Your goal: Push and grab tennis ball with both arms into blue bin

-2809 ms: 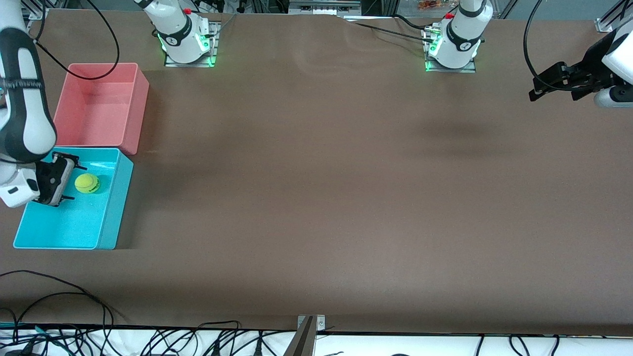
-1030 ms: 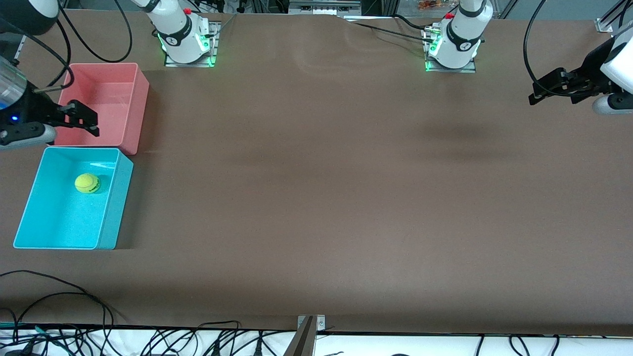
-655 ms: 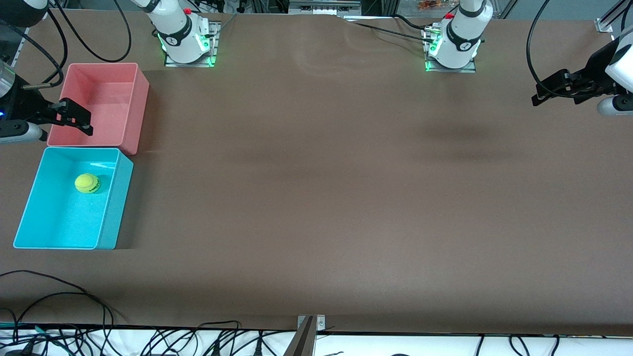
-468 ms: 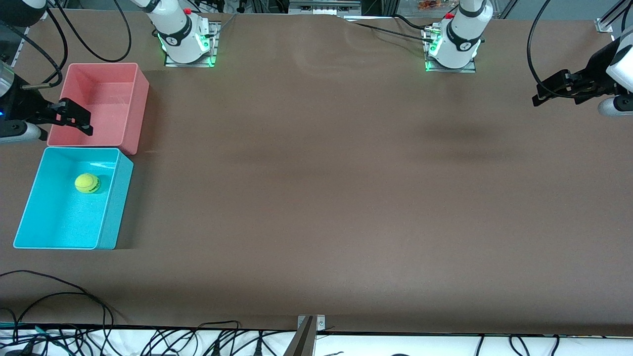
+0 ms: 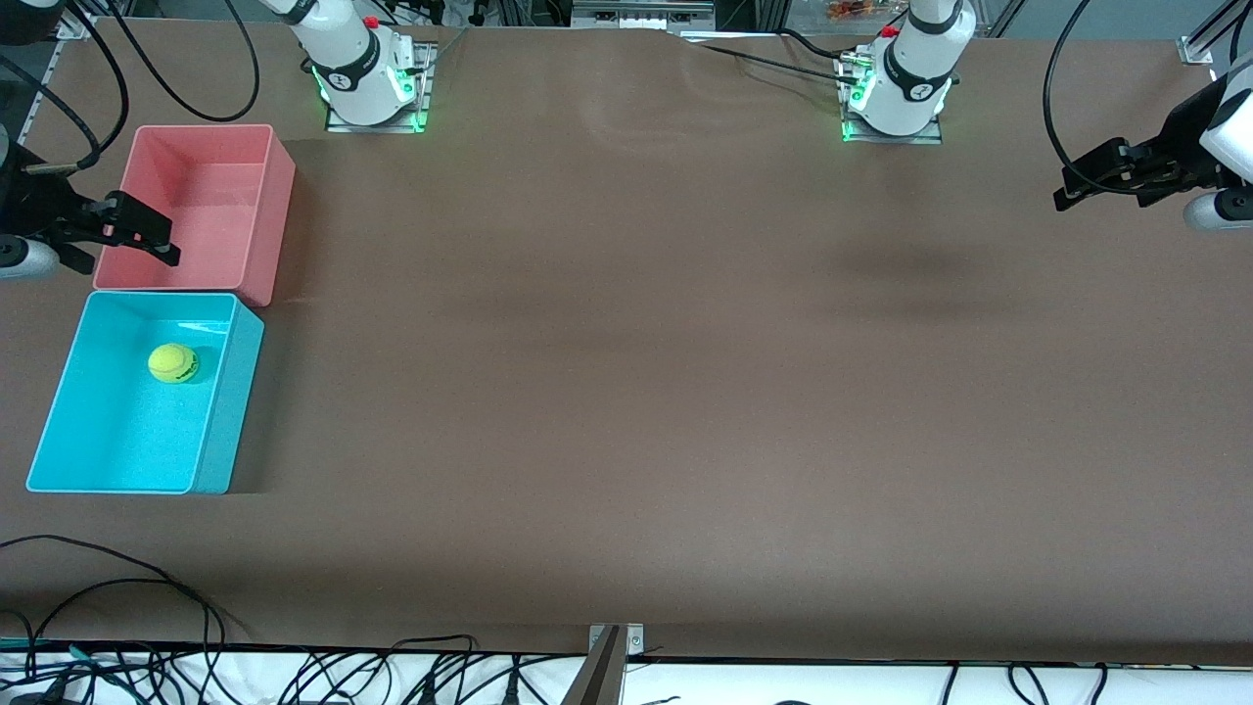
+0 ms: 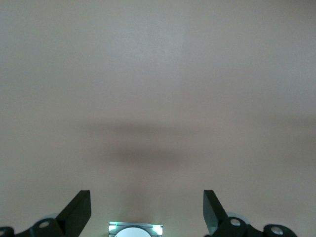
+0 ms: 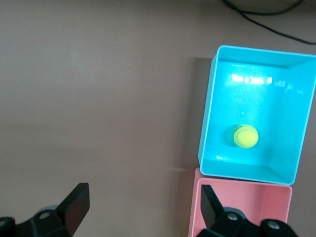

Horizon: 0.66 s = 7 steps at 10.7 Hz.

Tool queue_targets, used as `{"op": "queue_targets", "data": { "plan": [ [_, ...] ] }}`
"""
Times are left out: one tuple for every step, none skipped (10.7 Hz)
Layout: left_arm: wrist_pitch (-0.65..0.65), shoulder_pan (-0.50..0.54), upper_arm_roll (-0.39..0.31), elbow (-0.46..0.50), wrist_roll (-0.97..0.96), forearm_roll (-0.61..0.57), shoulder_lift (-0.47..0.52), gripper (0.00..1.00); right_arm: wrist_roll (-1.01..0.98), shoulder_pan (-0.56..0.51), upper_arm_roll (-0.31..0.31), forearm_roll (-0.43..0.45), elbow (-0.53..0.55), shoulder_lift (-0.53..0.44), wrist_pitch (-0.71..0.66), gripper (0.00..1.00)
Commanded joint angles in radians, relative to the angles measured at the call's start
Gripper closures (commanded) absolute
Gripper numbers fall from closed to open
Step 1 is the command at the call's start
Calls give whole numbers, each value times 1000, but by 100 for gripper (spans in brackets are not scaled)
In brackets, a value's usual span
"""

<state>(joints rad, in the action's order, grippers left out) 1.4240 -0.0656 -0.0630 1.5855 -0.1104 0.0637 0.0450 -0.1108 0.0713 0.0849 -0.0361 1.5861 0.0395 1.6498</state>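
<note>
The yellow-green tennis ball (image 5: 173,363) (image 7: 246,136) lies inside the blue bin (image 5: 127,441) (image 7: 210,113), which stands at the right arm's end of the table. My right gripper (image 5: 157,238) (image 7: 142,205) hangs open and empty in the air, over the outer edge of the pink bin (image 5: 206,196) beside the blue one. My left gripper (image 5: 1065,190) (image 6: 146,210) waits open and empty, high over bare table at the left arm's end.
The pink bin (image 7: 247,207) is empty and touches the blue bin on the side farther from the front camera. The two arm bases (image 5: 372,88) (image 5: 896,98) stand along the table's back edge. Cables (image 5: 117,587) trail over the front edge.
My right gripper has lifted out of the blue bin and drawn back to the pink bin's outer edge. The ball has stayed in the blue bin. The left arm has barely moved.
</note>
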Motion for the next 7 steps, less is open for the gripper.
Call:
{"op": "queue_targets", "data": {
  "plan": [
    [-2,3,3,-33,3,5,-16,0,11,-45,-33,-15,-14,-9,-39,0],
    [1,4,3,-35,3,5,-16,0,11,-47,-55,-7,-9,-12,-41,0],
    [1,4,3,-33,3,5,-16,0,10,-47,-62,2,-6,-13,-41,0],
    [1,4,3,-35,3,5,-16,0,7,-45,-71,11,-6,-13,-35,0],
    [1,4,5,-35,3,5,-16,0,8,-47,-80,13,-6,-13,-21,0],
    [1,4,5,-35,3,5,-16,0,8,-45,-83,13,-6,-13,16,0],
    [1,4,3,-33,3,5,-16,0,8,-47,-83,13,-5,-12,45,0]
  ]
}}
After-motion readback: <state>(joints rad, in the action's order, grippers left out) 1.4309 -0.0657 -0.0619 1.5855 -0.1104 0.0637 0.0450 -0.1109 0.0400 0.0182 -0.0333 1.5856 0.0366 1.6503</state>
